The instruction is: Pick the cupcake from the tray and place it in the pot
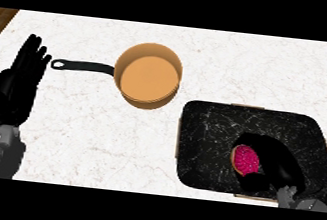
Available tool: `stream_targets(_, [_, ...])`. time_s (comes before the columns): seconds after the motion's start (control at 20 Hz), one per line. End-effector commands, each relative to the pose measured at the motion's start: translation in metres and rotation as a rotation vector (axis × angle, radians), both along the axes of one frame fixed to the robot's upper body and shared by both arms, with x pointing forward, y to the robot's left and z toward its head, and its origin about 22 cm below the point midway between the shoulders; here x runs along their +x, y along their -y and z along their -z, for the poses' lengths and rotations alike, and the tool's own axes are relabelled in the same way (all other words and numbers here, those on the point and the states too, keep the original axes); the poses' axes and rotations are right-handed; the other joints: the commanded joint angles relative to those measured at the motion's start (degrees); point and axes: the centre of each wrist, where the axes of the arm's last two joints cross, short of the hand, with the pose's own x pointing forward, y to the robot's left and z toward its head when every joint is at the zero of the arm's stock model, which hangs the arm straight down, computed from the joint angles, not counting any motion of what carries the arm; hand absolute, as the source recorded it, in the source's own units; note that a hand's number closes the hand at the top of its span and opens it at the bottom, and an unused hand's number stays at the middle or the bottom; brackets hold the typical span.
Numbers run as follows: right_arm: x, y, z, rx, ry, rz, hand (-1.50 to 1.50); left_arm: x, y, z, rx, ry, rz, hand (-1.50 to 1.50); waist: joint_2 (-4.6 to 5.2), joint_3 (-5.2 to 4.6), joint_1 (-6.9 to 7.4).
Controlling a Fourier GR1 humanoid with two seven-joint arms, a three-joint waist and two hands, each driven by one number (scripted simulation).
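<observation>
A cupcake with pink frosting point(246, 159) lies on the black marbled tray point(209, 132) at the lower right. My right hand point(276, 161) is over the tray, fingers curled round the cupcake's right side and hiding part of it. The orange pot point(149, 75) with a black handle point(82, 66) stands up and to the left of the tray, nothing inside it. My left hand point(17, 84) rests open at the left edge, fingers up, left of the pot's handle.
The white marble counter point(82, 138) has wooden strips at its far left and right corners. The tray's front edge lies near the counter's lower edge.
</observation>
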Motion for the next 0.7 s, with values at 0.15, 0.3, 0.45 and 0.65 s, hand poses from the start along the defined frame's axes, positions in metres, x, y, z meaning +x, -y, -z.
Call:
stream_targets(0.15, [0.008, 0.0, 0.004, 0.009, 0.02, -0.031, 1.5, -0.005, 0.004, -0.003, -0.003, -0.002, 0.015, 0.0, 0.08, 0.09, 0.06])
stream_targets(0.3, [-0.013, -0.091, -0.005, 0.009, 0.051, -0.108, 1.5, 0.01, 0.001, -0.003, -0.002, -0.002, 0.026, 0.0, 0.12, 0.02, 0.43])
stream_targets(0.45, [-0.022, -0.171, -0.034, 0.027, 0.094, -0.287, 1.5, 0.013, 0.02, -0.005, 0.0, -0.002, 0.083, 0.0, 0.45, -0.28, 4.71])
stream_targets(0.65, [-0.026, -0.2, -0.042, -0.009, 0.137, -0.355, 1.5, 0.014, 0.03, -0.007, 0.003, 0.007, 0.146, 0.0, 0.62, -0.32, 8.82])
